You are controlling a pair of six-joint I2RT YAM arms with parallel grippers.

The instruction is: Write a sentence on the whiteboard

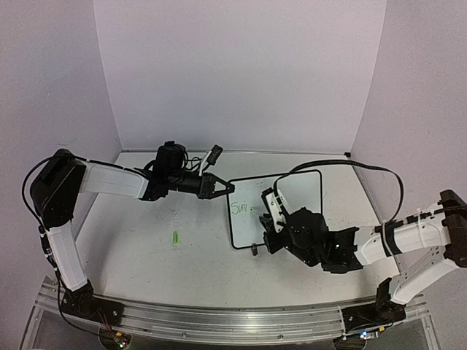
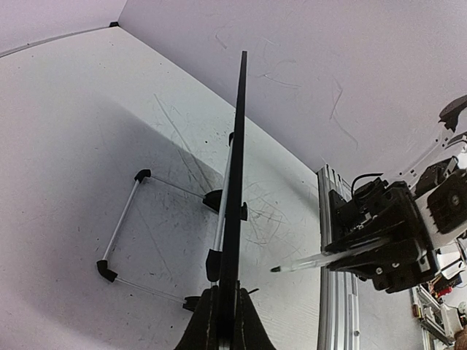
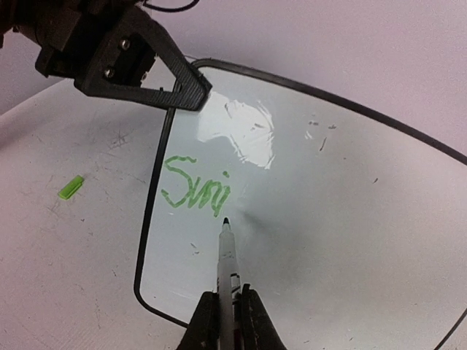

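My right gripper (image 3: pixel 225 310) is clamped on the marker (image 3: pixel 226 251). Its tip sits just below the last green letter of the sentence (image 3: pixel 195 191), which is at the left of the whiteboard (image 3: pixel 350 219). My left gripper (image 1: pixel 221 187) is pinched shut on the board's upper left edge. The line should run rightward across bare white, with plenty of room before the right frame.

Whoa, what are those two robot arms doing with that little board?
They are writing on it. The left gripper is shut on the edge of the whiteboard, holding it steady. The right gripper is shut on a marker. The sentence is only just begun: green letters reading about "Smi", with the marker's tip right after them. A small green piece lies on the table beside the board.
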